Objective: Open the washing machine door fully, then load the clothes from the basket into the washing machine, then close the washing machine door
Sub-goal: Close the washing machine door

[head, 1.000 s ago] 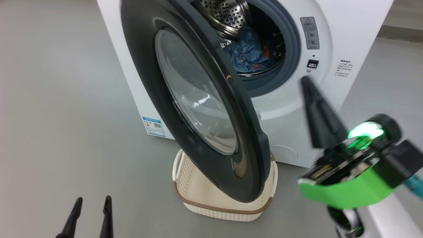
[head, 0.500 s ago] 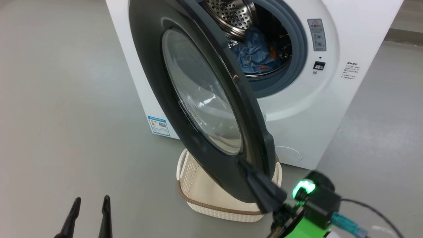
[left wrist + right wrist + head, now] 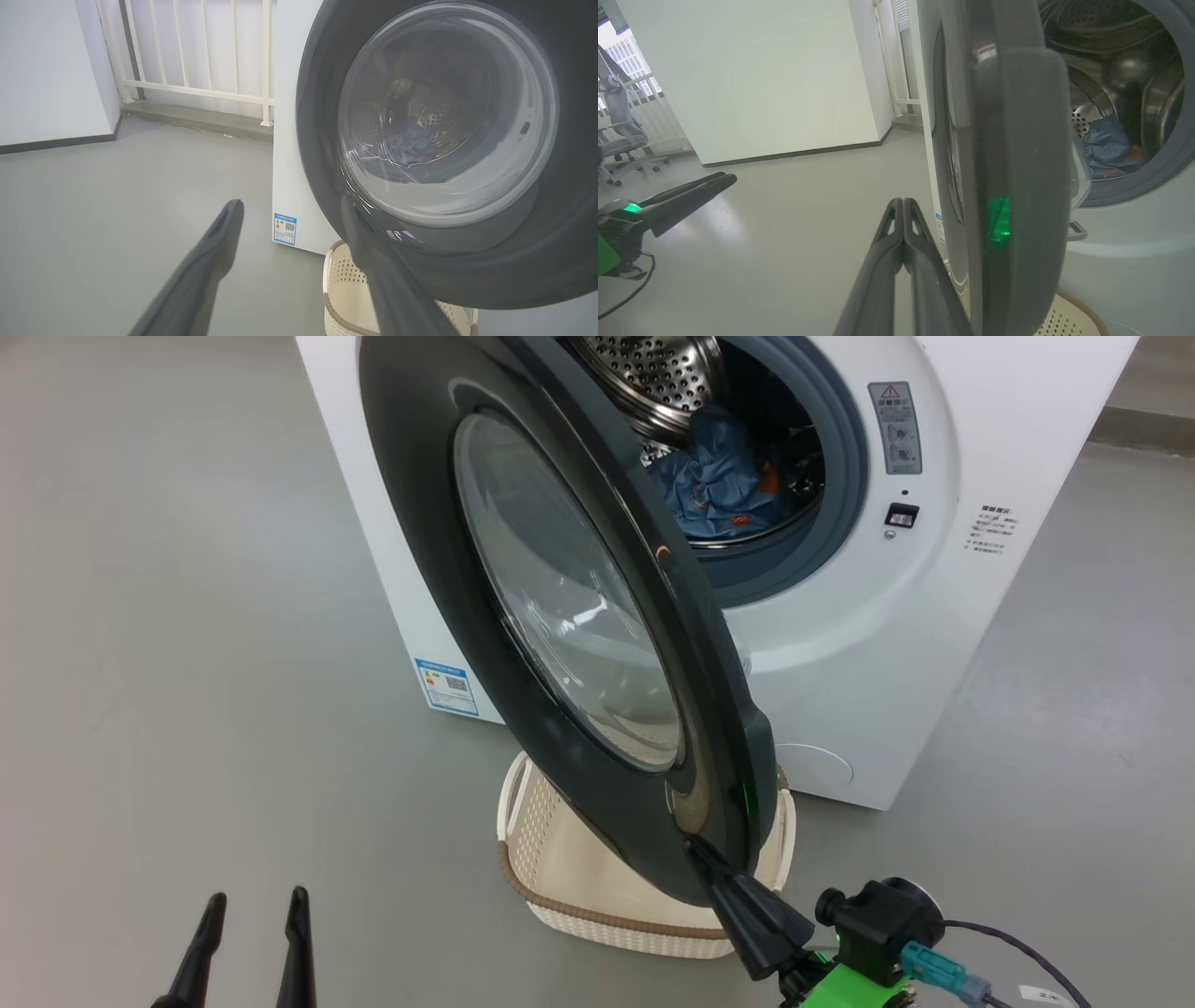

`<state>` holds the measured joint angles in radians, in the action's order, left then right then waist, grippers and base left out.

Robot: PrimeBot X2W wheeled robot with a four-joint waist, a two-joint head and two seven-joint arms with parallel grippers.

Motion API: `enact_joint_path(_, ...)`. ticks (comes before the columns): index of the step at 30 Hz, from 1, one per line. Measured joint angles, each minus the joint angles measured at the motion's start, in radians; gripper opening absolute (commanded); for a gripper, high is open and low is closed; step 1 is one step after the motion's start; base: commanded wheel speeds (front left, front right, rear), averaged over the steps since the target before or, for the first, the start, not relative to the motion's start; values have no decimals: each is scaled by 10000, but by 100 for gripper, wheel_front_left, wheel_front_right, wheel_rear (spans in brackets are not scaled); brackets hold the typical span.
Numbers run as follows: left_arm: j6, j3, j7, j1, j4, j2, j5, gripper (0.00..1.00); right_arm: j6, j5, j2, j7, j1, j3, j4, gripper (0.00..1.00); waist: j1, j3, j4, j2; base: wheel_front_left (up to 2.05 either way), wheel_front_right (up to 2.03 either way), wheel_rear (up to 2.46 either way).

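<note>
The white washing machine [image 3: 934, 644] stands with its glossy black washing machine door [image 3: 439, 504] swung out, edge toward me. Blue clothes [image 3: 714, 476] lie in the steel drum, seen too as clothes [image 3: 1106, 144]. Under the door sits the cream basket [image 3: 551, 896], its visible inside bare. My right gripper [image 3: 696, 848] is shut on nothing, its tip at the door's lower rim on the outer side; whether it touches I cannot tell. In the right wrist view the right gripper [image 3: 902, 204] points along the door's edge [image 3: 1017, 154]. My left gripper [image 3: 260, 898] hangs open at the lower left, well clear.
Grey floor surrounds the machine. A blue label [image 3: 285, 228] marks the machine's side. A white railing [image 3: 201, 88] and a wall stand behind. An office chair [image 3: 621, 126] sits far off. The left gripper [image 3: 721, 181] shows low to the left in the right wrist view.
My right gripper has dropped from beside the latch on the machine's front to the door's lower rim, on its outer side. The left gripper has stayed put. The head camera shifted slightly.
</note>
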<state>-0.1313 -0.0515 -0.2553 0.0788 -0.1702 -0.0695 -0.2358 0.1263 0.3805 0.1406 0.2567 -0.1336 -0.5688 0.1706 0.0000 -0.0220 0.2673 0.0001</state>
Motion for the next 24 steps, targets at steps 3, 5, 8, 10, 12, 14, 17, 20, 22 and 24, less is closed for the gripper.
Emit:
enact_joint_path(3, 0, 6, 0, 0, 0, 6, -2, 100, 2, 0, -90, 0, -21, 188, 100, 0, 0, -9, -2, 0, 0, 0, 0)
enact_joint_path(5, 0, 10, 0, 0, 0, 6, -2, 100, 2, 0, -111, 0, -31, 282, 159, 0, 0, -13, -1, 0, 0, 0, 0)
enact_joint_path(8, 0, 15, 0, 0, 0, 8, -2, 100, 2, 0, -128, 0, -31, 430, 244, 0, 0, -26, -2, 0, 0, 0, 0)
enact_joint_path(10, 0, 19, 0, -1, 4, 8, -2, 100, 2, 0, -134, 0, -53, 564, 286, 0, 0, -37, -2, 0, 0, 0, 0)
enact_joint_path(12, 0, 17, 0, -1, 10, 8, -2, 100, 2, 0, -142, 0, -66, 627, 295, 0, 0, -59, -1, 0, 0, 0, 0)
enact_joint_path(14, 0, 21, 0, -3, 12, 8, -2, 100, 2, 0, -151, 0, -90, 685, 326, 0, 0, -81, -5, 0, 0, 0, 0)
enact_joint_path(17, 0, 21, 0, -5, 17, 8, -2, 100, 2, 0, -196, 0, -231, 825, 355, 0, 0, -108, -18, 0, 0, 0, 0)
enact_joint_path(20, 0, 42, 0, -8, 63, 6, -2, 100, 2, 0, -194, 0, -262, 947, 370, 0, 0, -152, -36, 0, 0, 0, 0)
enact_joint_path(22, 0, 86, 0, -10, 67, 6, -2, 100, 23, 0, -224, 0, -263, 1045, 385, 0, 0, -178, -56, 0, 0, 0, 0)
enact_joint_path(24, 0, 117, 0, -11, 73, 6, -2, 100, 48, 0, -276, 0, -267, 1216, 414, 0, 0, -200, -78, 0, 0, 0, 0)
